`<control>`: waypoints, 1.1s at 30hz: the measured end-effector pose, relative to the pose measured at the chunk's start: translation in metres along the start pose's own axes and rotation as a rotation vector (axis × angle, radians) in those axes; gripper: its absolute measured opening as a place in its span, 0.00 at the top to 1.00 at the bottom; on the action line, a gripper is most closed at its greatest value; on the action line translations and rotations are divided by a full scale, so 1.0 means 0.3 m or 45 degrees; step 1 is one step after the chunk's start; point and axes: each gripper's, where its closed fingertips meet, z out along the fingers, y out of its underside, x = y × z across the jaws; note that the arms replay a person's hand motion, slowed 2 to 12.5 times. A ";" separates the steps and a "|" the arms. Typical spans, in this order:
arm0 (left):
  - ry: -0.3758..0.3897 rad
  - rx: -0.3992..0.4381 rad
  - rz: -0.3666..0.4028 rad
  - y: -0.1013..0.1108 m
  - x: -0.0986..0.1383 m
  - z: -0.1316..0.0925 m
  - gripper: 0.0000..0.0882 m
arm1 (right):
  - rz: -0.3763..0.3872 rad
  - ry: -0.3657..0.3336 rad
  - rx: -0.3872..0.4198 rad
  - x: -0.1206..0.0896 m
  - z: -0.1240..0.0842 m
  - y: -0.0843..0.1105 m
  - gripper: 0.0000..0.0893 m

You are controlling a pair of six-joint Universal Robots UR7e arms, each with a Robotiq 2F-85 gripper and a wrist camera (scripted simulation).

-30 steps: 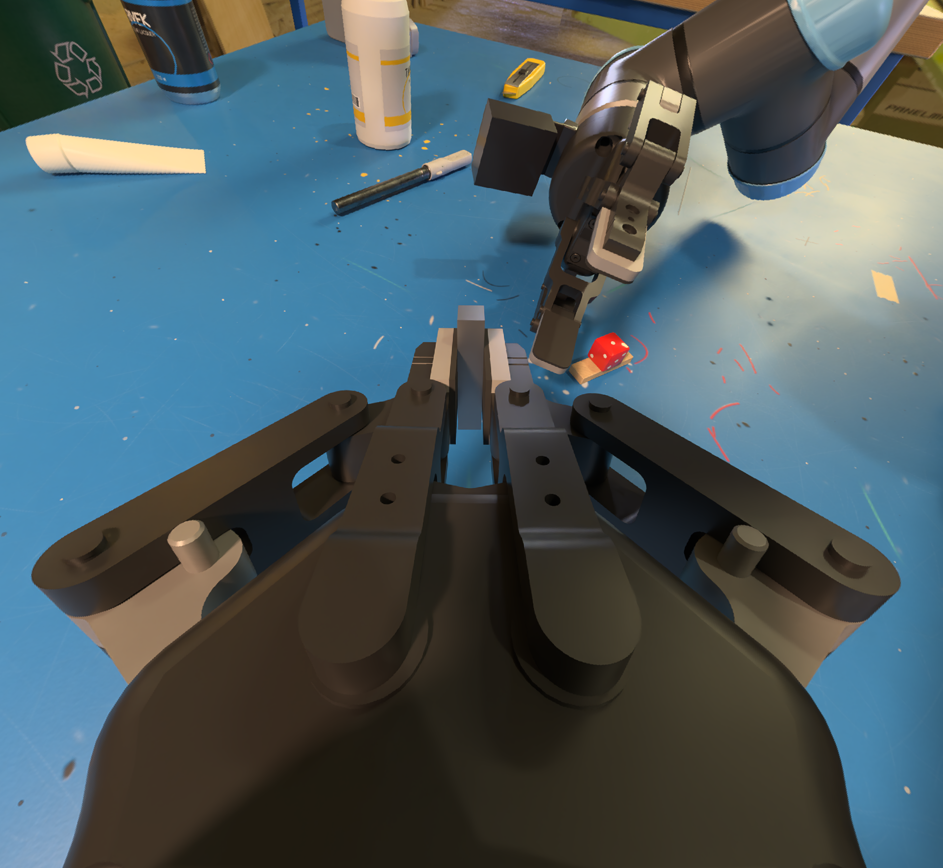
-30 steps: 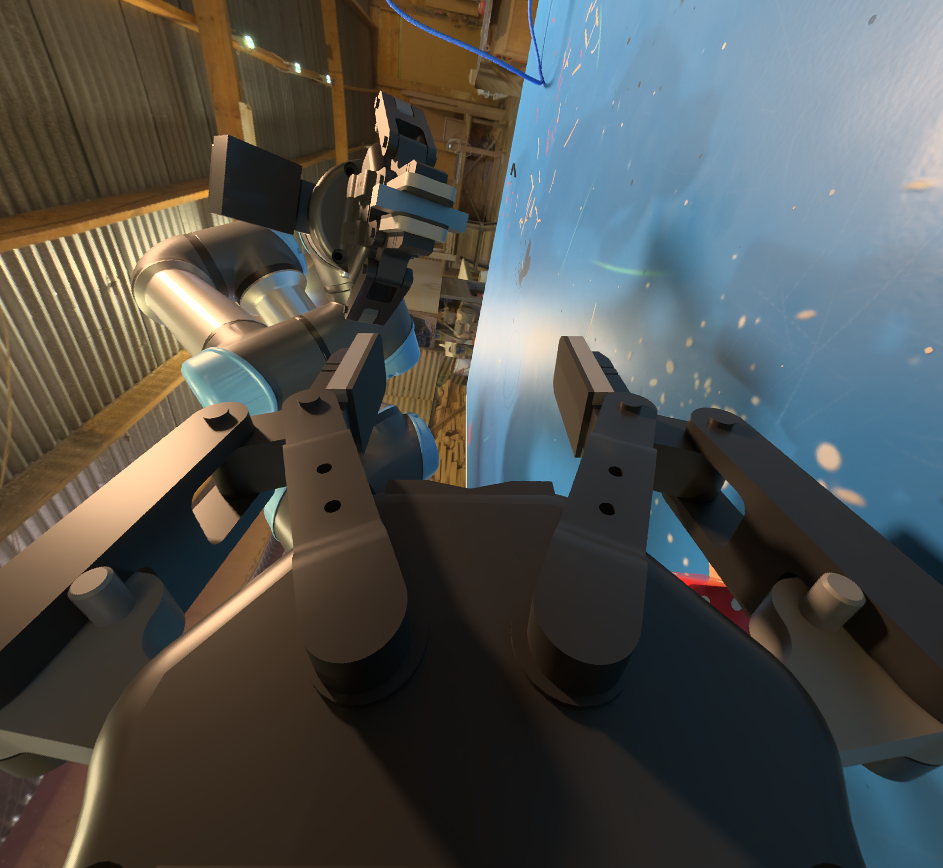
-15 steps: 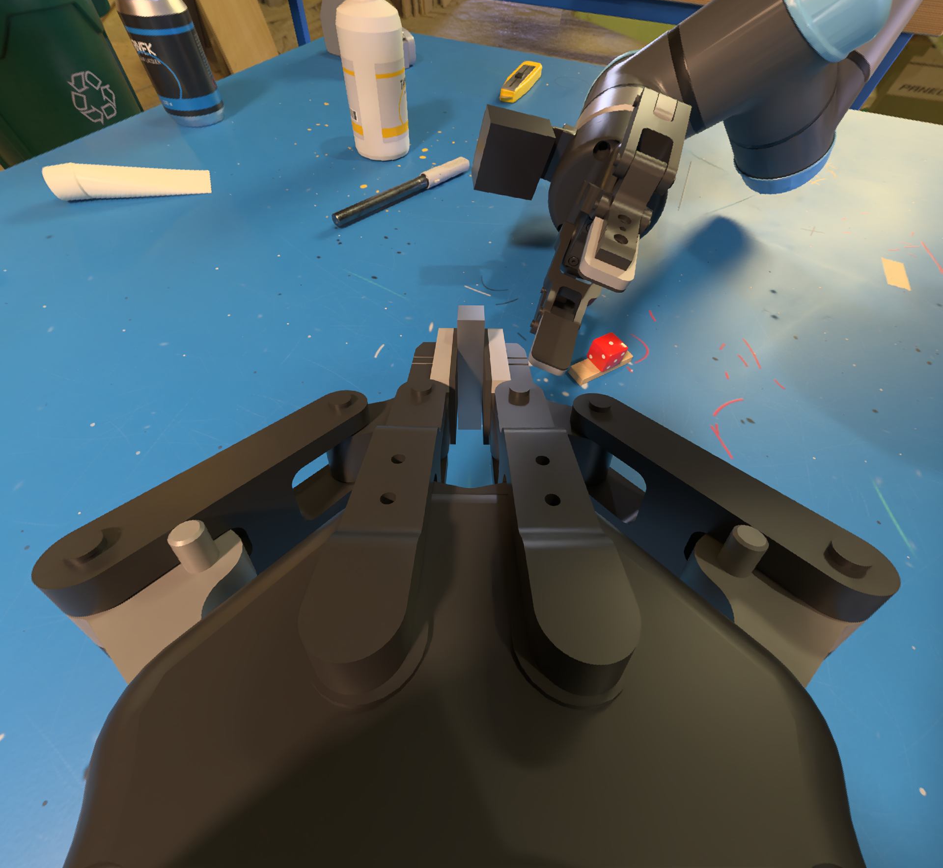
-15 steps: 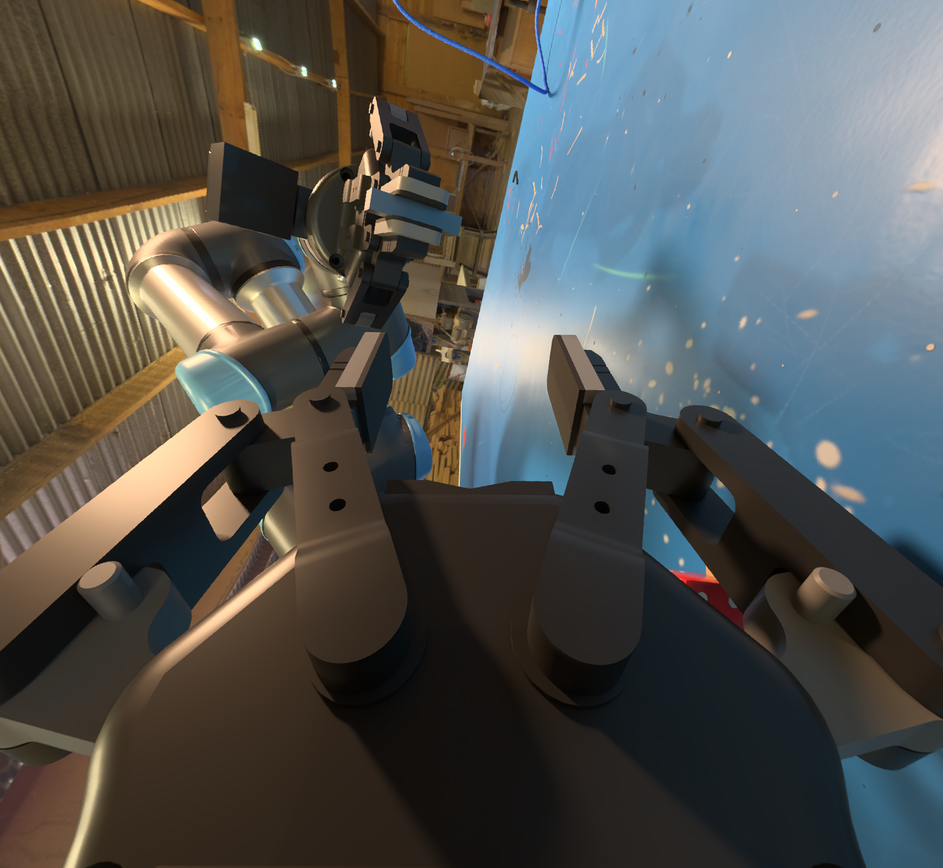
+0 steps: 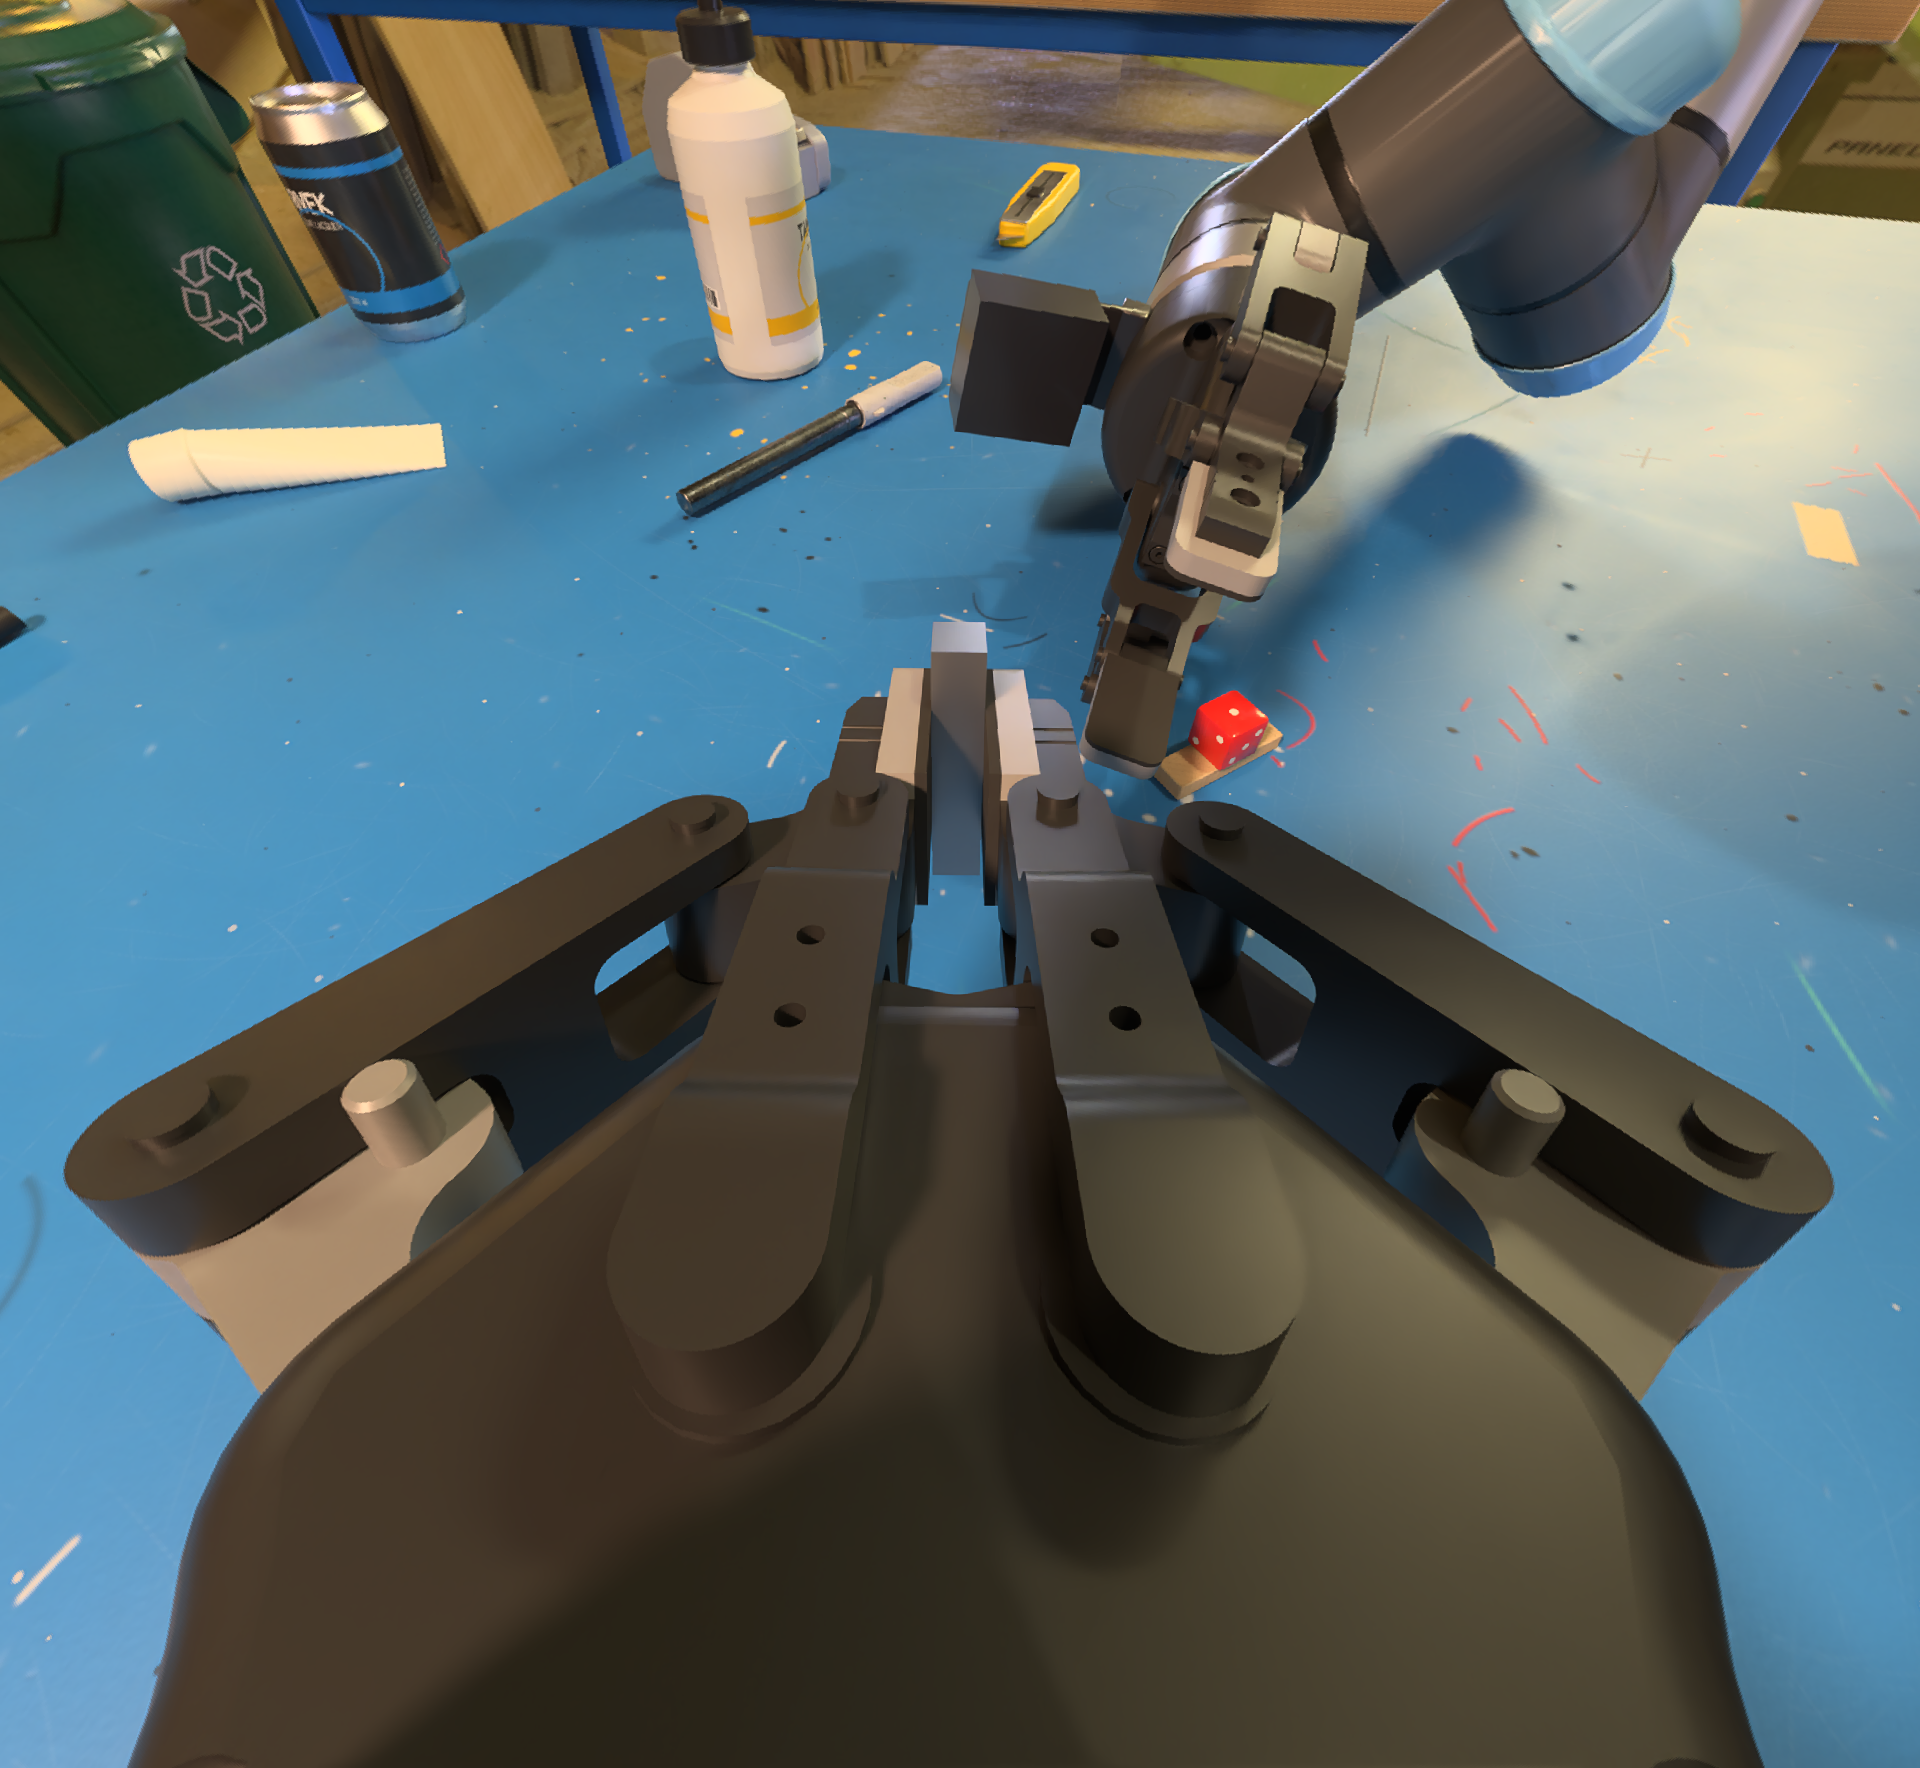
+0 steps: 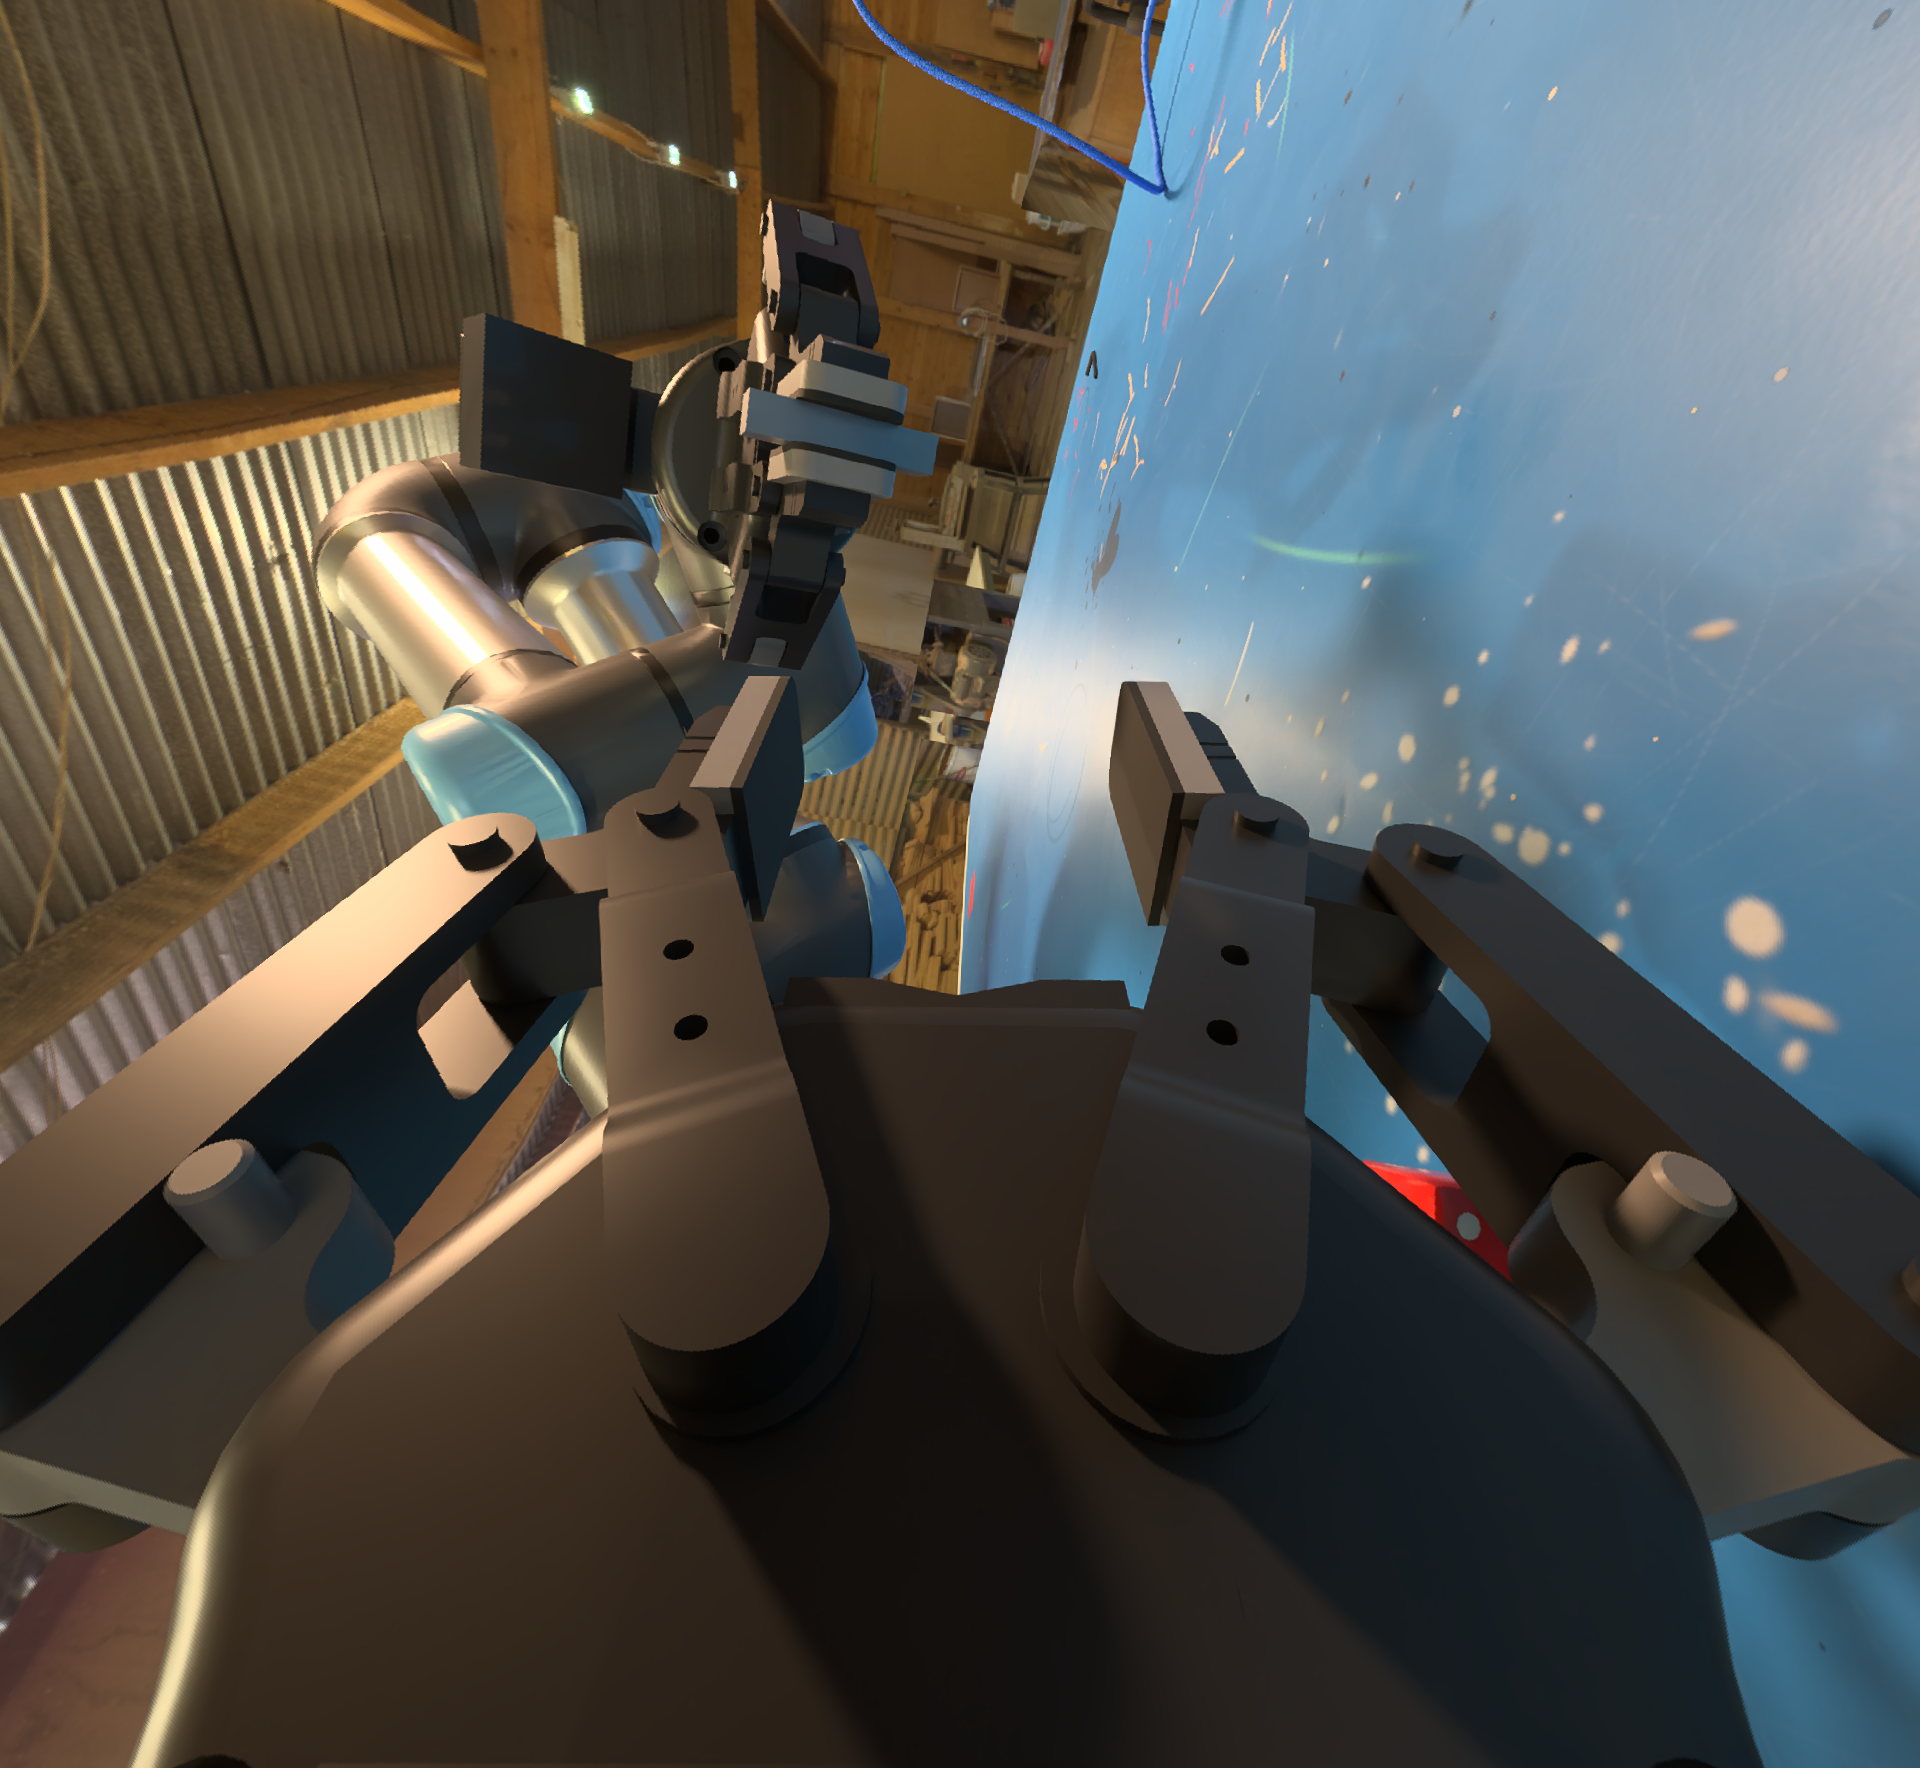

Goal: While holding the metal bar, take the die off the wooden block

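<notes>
Red die (image 5: 1227, 729) (one) atop wooden block (image 5: 1216, 765); left end effector (image 5: 957, 750) clamps metal bar (image 5: 957, 731); right end effector (image 6: 951, 783) spread wide.

Both wrist views look closely across the shared table (image 5: 416, 638).

The right end effector (image 5: 1127, 731) stands just beside the block (image 5: 1210, 762) and die (image 5: 1226, 729), blocking that side, while bare worktop (image 5: 1558, 679) beyond them leaves open room to approach.
</notes>
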 end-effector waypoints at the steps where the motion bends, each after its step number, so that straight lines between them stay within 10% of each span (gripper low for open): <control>1: 0.001 0.003 0.004 -0.001 0.001 -0.001 0.91 | -0.001 -0.003 0.000 -0.001 0.000 0.001 0.40; 33: -0.011 0.020 0.081 -0.030 0.028 -0.014 0.91 | -0.028 -0.049 0.018 -0.027 0.003 0.031 0.40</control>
